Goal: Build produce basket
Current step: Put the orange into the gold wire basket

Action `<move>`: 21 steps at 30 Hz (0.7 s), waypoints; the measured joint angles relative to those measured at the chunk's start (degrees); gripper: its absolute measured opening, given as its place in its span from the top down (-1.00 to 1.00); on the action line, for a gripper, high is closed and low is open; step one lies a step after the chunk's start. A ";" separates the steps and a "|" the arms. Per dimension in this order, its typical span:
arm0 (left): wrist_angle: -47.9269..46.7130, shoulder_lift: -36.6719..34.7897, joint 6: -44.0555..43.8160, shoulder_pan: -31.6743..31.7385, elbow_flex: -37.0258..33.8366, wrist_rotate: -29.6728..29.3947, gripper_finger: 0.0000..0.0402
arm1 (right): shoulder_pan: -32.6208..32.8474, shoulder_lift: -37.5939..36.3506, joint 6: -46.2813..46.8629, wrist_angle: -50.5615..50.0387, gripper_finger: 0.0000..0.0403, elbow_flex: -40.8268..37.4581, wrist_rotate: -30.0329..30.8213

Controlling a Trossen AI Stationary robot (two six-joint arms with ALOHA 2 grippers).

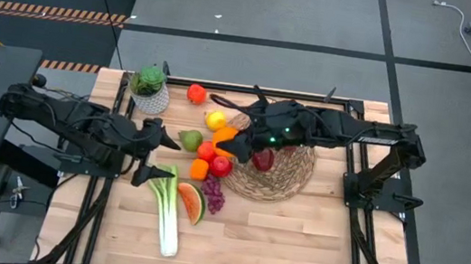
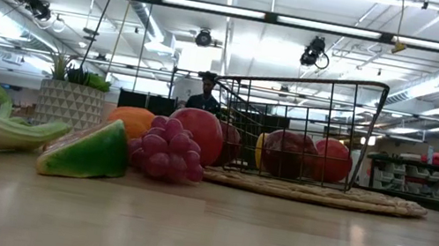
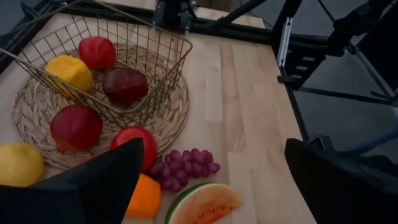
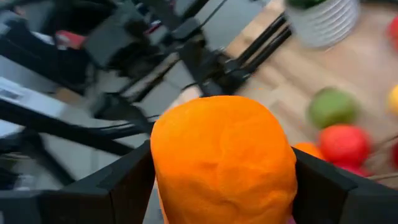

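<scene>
Basket (image 1: pixel 290 171) part-filled; right gripper (image 1: pixel 232 143) pinches an orange (image 4: pixel 224 158), left gripper (image 1: pixel 157 158) spread; much produce remains outside.

Evenly lit from overhead ceiling strips (image 2: pixel 221 9); glare off those in low view; soft short shadows on table (image 1: pixel 294 240); right wrist view heavily motion-blurred behind orange (image 4: pixel 224 162); left wrist view dimmer, near fingers (image 3: pixel 93 186) defocused.

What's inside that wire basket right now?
The wire basket holds a dark red apple. A yellow lemon and one more red fruit sit near it inside the basket. From above, the right tool, gripping an orange, covers part of the basket.
</scene>
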 joint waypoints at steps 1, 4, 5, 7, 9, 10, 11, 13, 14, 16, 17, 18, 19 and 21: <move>0.07 0.25 -0.30 0.00 0.00 0.00 -0.97 | -0.19 0.00 1.37 0.39 -0.53 0.00 -0.75; -0.09 0.66 -0.50 0.00 -0.02 -0.14 -0.97 | -1.12 0.00 4.71 0.91 -0.53 0.00 -2.31; -0.04 0.67 -0.53 0.00 0.00 -0.19 -0.97 | -1.62 0.00 5.66 0.99 -0.53 0.00 -3.00; 0.23 0.98 -0.54 0.00 0.00 -0.20 -0.97 | -2.70 0.00 7.00 1.18 -0.53 0.00 -5.31; -0.16 1.27 -0.55 0.00 -0.01 -0.19 -0.97 | -3.88 0.00 8.79 1.17 -0.53 0.00 -8.53; 0.00 1.32 -0.55 0.00 -0.01 -0.21 -0.97 | -4.43 0.00 9.56 1.22 -0.53 -0.02 -10.47; 0.10 1.38 -0.53 0.00 -0.02 -0.21 -0.97 | -4.98 0.00 10.17 1.23 -0.53 0.00 -12.36; 0.04 1.70 -0.51 0.00 0.00 -0.19 -0.97 | -6.14 0.00 11.01 1.23 -0.53 -0.02 -16.05; -0.10 1.74 -0.51 0.00 -0.01 -0.19 -0.97 | -6.73 0.00 11.35 1.25 -0.53 -0.02 -17.58; 0.10 1.97 -0.49 0.00 -0.01 -0.21 -0.97 | -7.90 0.00 11.81 1.42 -0.53 -0.02 -20.05; 0.12 2.08 -0.42 0.00 0.00 -0.21 -0.97 | -8.48 0.00 12.01 1.55 -0.53 -0.02 -20.95; -0.11 2.18 -0.29 0.00 -0.02 -0.19 -0.97 | -9.06 0.00 12.27 1.55 -0.53 -0.02 -21.66; -0.18 2.20 -0.29 0.00 -0.02 -0.19 -0.97 | -9.56 0.00 12.54 1.54 -0.53 -0.02 -22.32; 0.10 2.34 -0.33 -0.07 -0.02 -0.21 -0.97 | -10.56 0.00 12.67 1.56 -0.53 -0.02 -23.45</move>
